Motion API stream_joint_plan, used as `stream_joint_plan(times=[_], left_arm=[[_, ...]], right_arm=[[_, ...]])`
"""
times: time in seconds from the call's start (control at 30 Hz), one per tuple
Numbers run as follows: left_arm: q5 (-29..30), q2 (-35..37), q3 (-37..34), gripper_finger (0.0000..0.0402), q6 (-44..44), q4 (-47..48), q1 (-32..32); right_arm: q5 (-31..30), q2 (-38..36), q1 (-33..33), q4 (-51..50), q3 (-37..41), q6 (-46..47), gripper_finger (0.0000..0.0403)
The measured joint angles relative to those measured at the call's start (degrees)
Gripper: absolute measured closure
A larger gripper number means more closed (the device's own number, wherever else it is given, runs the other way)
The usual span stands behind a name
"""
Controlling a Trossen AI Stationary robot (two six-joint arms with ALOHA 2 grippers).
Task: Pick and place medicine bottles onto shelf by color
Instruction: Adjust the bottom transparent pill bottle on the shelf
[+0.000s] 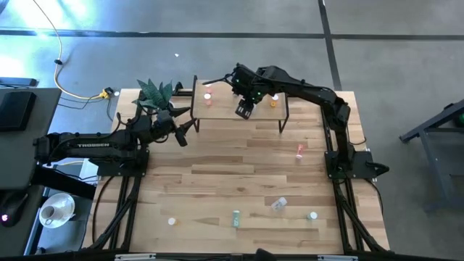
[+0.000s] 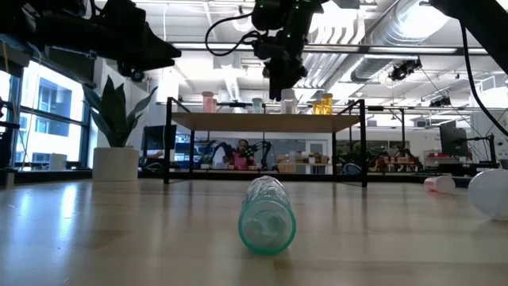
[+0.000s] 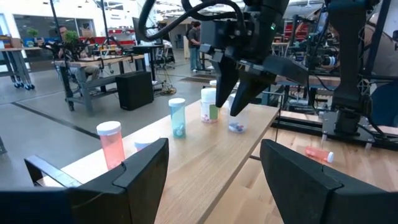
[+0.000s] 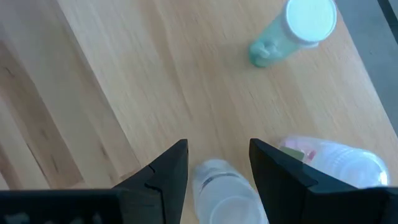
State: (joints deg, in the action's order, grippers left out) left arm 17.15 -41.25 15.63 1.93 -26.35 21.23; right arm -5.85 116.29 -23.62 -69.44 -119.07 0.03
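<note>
Left side of my table: left gripper [image 1: 194, 126] hangs just off the shelf's left end, jaws wide apart and holding nothing; its wrist view looks along the board between its two fingers [image 3: 143, 165]

Shelf [image 1: 225, 110], far centre of the table: in the left wrist view I count, going along the board, a pink-red bottle [image 3: 111, 143] upright at the near end, a green bottle [image 3: 177, 117] upright, then a cluster by the right arm. All these stand with long axis vertical, caps up

Right gripper [image 1: 244, 109] points straight down over the shelf's middle. The right wrist view shows a clear bottle [image 4: 225, 194] standing cap-up between the fingers [image 4: 163, 171]; the jaws sit part-open around it, and I cannot tell whether the pads touch it. A second clear bottle [image 4: 333, 158] stands just beside it

The low view shows the orange bottles [image 2: 322, 104] at the shelf's right end

Front of table, low view: a green bottle [image 2: 267, 214] lies on its side, long axis running toward the camera. Right of it in the high view lie a clear one [image 1: 279, 205] and a white-capped one [image 1: 312, 215]; a pink-red one [image 1: 299, 150] lies nearer the shelf
</note>
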Motion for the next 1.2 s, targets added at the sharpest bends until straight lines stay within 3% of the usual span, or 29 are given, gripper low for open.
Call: stream_joint_plan(times=[0.3,0.57,0.7,0.9,1.2], left_arm=[[0.0,0.0,0.01,0.0159,0.15,0.0,0.0],[0.0,0.0,0.01,0.0159,0.15,-0.01,0.0],[0.0,0.0,-0.01,0.0159,-0.24,-0.02,0.0],[0.0,0.0,-0.01,0.0159,-0.24,0.0,0.0],[0.0,0.0,0.01,0.0159,-0.24,0.0,0.0]], right_arm=[[0.71,0.0,0.65,1.55,-0.11,-1.7,0.024],[6.95,0.0,2.23,0.8,-0.11,-1.46,0.024],[6.83,0.0,2.64,-2.22,-0.11,-0.37,0.024],[0.15,0.0,2.61,-3.31,-0.11,1.6,0.024],[0.0,0.0,2.5,-4.64,-0.11,1.67,0.024]])
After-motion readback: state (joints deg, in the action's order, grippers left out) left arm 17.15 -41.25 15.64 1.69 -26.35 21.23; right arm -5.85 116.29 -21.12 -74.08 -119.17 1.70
